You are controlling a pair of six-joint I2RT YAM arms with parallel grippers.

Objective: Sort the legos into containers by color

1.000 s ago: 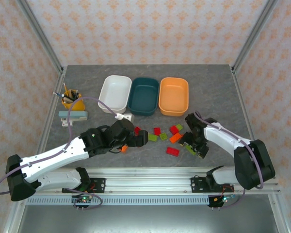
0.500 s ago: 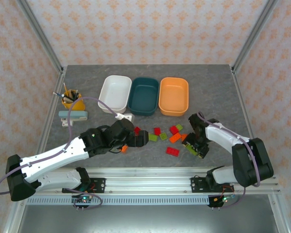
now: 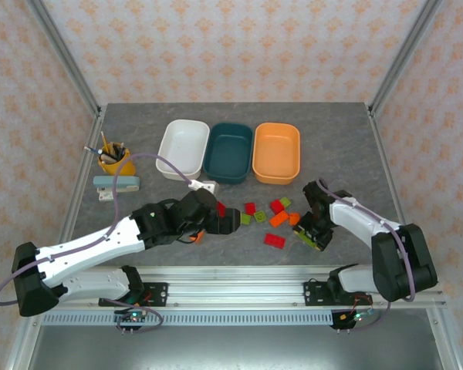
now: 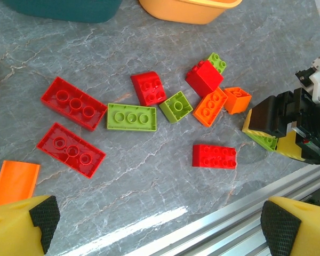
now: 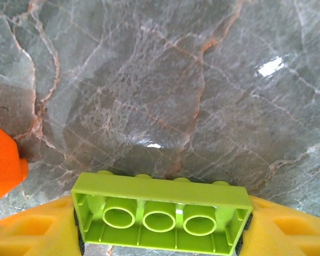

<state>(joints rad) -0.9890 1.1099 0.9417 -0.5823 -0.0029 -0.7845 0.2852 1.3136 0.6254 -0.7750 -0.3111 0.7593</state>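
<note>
Legos (image 3: pixel 278 219) loose on table (image 3: pixel 139 139), on the near side of white tub (image 3: pixel 184 146), teal tub (image 3: pixel 228 152) and orange tub (image 3: pixel 276 153), which sit in a row. Left gripper (image 4: pixel 160 218) wide open over the pile. Right gripper (image 5: pixel 160 230) clamped on lime oblong brick (image 5: pixel 160 202) at pile's right edge.

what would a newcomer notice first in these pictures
The right gripper is shut on a lime green oblong brick at the right front of the table. Red, orange and green legos lie scattered mid-table by the open left gripper, while the white tub, teal tub and orange tub behind them look empty.
</note>
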